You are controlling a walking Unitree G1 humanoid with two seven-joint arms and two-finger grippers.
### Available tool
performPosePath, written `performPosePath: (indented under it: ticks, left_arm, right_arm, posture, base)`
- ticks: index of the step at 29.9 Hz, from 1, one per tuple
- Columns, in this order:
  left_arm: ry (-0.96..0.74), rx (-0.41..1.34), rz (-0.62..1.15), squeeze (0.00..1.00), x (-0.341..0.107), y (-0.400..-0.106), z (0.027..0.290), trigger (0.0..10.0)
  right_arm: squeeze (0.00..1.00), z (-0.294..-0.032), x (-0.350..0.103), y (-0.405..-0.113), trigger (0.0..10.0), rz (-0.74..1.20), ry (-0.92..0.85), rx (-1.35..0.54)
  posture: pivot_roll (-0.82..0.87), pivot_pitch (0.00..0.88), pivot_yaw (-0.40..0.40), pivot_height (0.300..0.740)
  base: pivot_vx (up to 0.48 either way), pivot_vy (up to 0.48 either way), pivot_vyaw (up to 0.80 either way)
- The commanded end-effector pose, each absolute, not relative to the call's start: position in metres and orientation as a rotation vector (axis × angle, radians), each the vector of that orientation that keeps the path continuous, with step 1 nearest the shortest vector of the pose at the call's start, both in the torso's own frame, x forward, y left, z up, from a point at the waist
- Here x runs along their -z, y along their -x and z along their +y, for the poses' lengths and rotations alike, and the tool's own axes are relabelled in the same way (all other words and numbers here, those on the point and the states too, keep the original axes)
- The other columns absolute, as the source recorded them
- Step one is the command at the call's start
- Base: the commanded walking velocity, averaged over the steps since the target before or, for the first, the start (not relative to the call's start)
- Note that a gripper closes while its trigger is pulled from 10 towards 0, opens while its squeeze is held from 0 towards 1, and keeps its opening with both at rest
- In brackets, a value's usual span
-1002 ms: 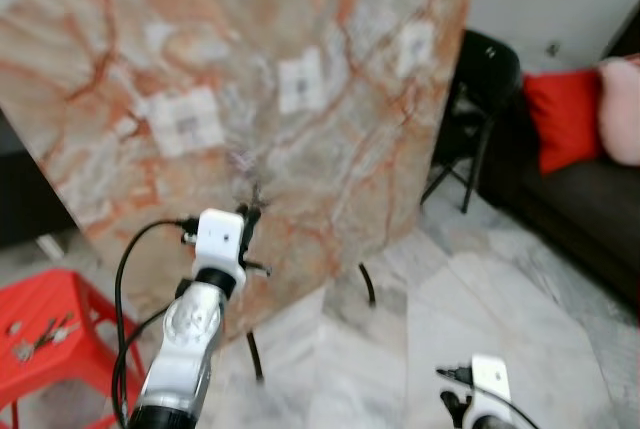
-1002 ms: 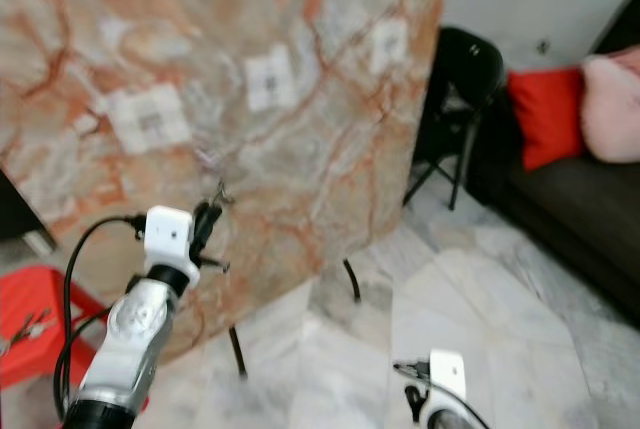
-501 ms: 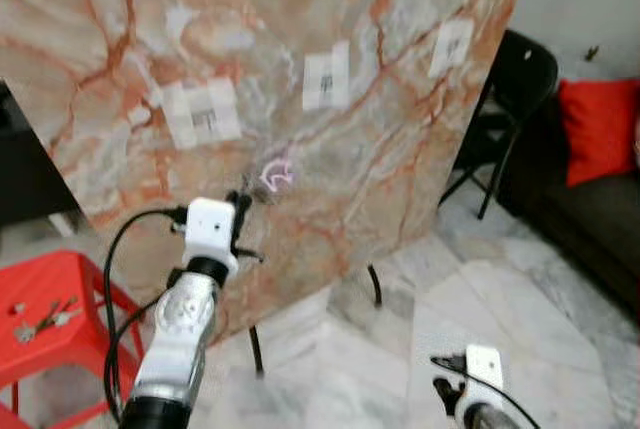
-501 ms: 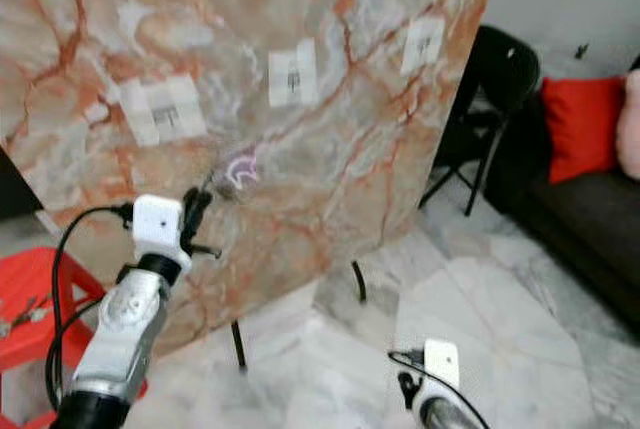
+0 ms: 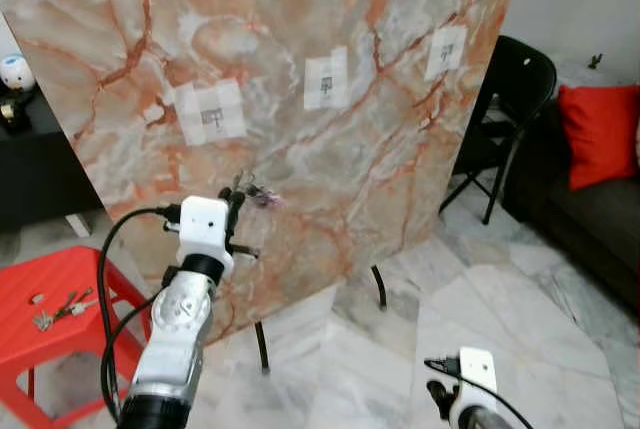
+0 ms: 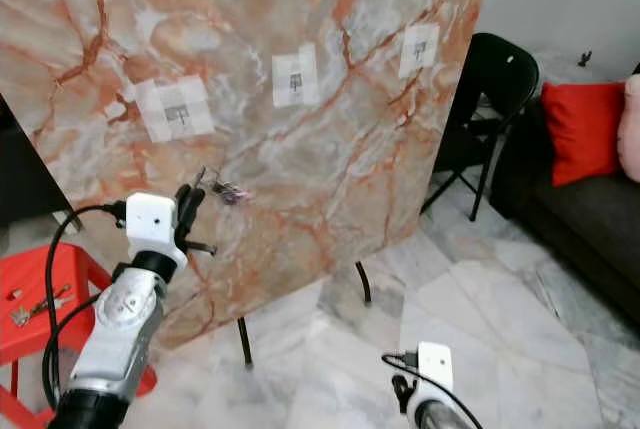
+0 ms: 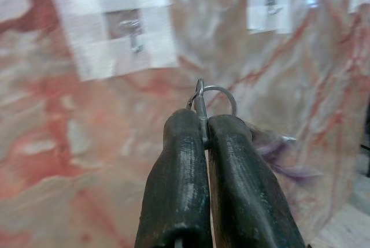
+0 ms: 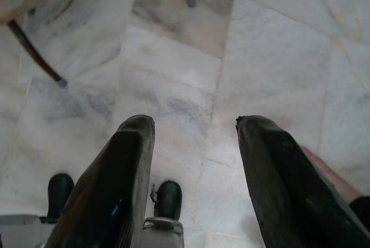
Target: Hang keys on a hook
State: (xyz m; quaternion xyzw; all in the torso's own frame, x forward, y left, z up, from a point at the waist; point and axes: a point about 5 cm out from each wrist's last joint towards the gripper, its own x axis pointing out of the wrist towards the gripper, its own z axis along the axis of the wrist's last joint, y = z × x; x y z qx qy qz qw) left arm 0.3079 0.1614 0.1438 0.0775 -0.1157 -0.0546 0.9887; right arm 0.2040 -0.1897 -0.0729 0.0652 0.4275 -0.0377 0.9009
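Fingers: left gripper (image 7: 202, 138) pinched tight on the keys (image 7: 215, 99), ring forward to catch a hook; right gripper (image 8: 193, 144) spread wide, idle, low.
Board (image 5: 330, 39): leaning marble, hooks taped on.
Hook (image 7: 134, 30): nearest, above the ring, apart.

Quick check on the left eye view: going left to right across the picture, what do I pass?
Red stool with spare keys → left gripper shut on the key ring → marble board → black folding chair → red cushion.
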Motion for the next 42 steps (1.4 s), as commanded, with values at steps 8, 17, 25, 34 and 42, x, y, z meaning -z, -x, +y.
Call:
performPosePath:
  ticks: [8, 17, 25, 34, 42]
  left_arm:
    - [-0.153, 0.106, -0.259, 0.00, -0.150, -0.308, 0.161, 10.0]
    - [-0.153, 0.110, -0.260, 0.00, -0.151, -0.308, 0.161, 10.0]
    - [-0.144, 0.127, -0.259, 0.00, -0.151, -0.308, 0.156, 10.0]
    - [-0.131, 0.150, -0.263, 0.00, -0.149, -0.305, 0.153, 10.0]
    - [-0.131, 0.145, -0.267, 0.00, -0.151, -0.304, 0.154, 10.0]
  right_arm:
    - [0.00, -0.191, 0.072, -0.206, 10.0, 0.881, -0.134, 0.086]
    - [0.00, -0.191, 0.072, -0.206, 10.0, 0.881, -0.133, 0.086]
    - [0.00, -0.191, 0.071, -0.207, 10.0, 0.878, -0.120, 0.078]
    - [0.00, -0.191, 0.072, -0.206, 10.0, 0.875, -0.133, 0.088]
    - [0.00, -0.190, 0.072, -0.206, 10.0, 0.875, -0.132, 0.084]
  posture:
    - [0.10, 0.000, -0.071, 0.740]
    - [0.10, 0.000, -0.071, 0.740]
    - [0.10, 0.000, -0.072, 0.740]
    - [0.10, 0.000, -0.072, 0.740]
    - [0.10, 0.000, -0.072, 0.740]
  base:
    - [0.034, 0.000, 0.18]
    - [0.273, 0.000, 0.00]
    - [0.291, 0.000, 0.24]
    - [0.129, 0.000, 0.09]
    - [0.000, 0.000, 0.00]
